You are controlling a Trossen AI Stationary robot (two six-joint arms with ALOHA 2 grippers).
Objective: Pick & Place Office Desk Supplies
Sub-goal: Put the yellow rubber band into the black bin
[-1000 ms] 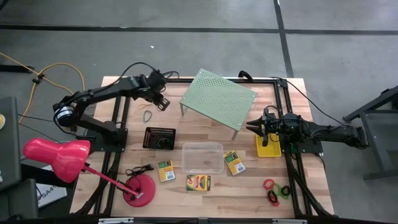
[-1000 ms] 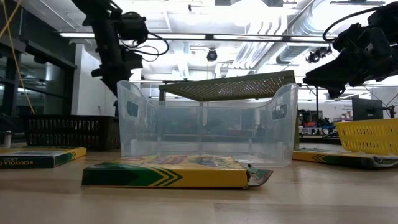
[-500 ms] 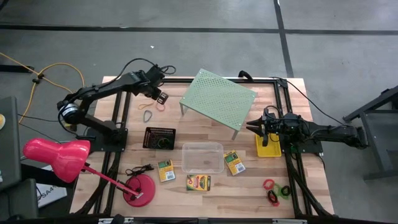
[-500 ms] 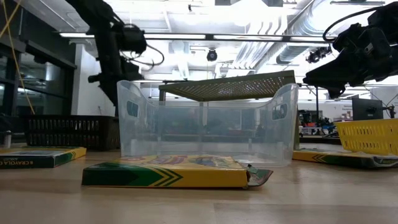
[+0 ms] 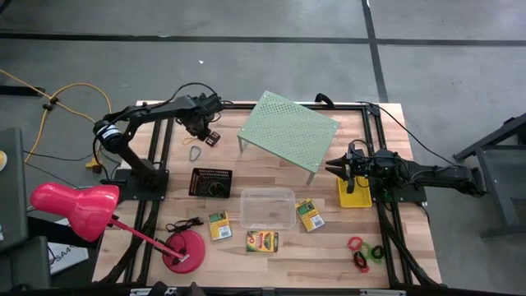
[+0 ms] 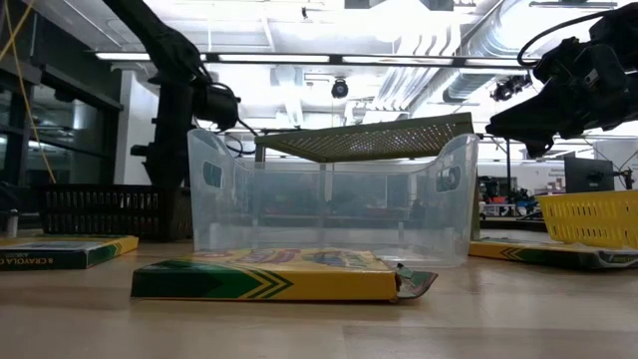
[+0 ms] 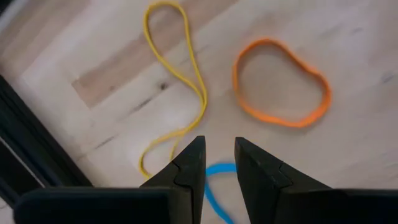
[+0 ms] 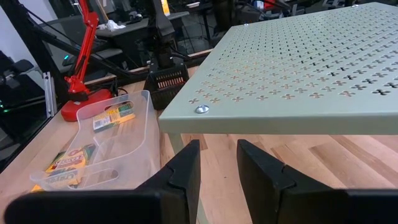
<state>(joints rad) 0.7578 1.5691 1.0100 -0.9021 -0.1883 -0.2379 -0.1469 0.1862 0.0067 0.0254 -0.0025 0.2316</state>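
My left gripper [image 7: 219, 142] hangs open, fingers pointing down, over three thin rubber bands lying flat on the wood at the table's far left: a yellow one [image 7: 180, 74], an orange one [image 7: 280, 87] and a blue one [image 7: 217, 171], which shows between the fingertips. In the high view the left gripper [image 5: 205, 133] stands left of the green shelf. My right gripper [image 5: 333, 170] waits open above the table's right side, beside the yellow basket [image 5: 355, 197]. Three green-and-yellow card boxes [image 5: 219, 224] [image 5: 262, 241] [image 5: 309, 214] lie flat around the clear tub [image 5: 267, 207].
The pale green perforated shelf [image 5: 288, 131] stands at the far middle. The black mesh tray [image 5: 210, 182] sits near the bands. A pink-red lamp [image 5: 78, 210] stands at the near left. Red, green and black rings [image 5: 362, 251] lie at the near right.
My left gripper has sunk toward the rubber bands and tipped to point more steeply down, its arm swinging in over the table's far left. Its finger gap stays the same. The right arm has kept still.
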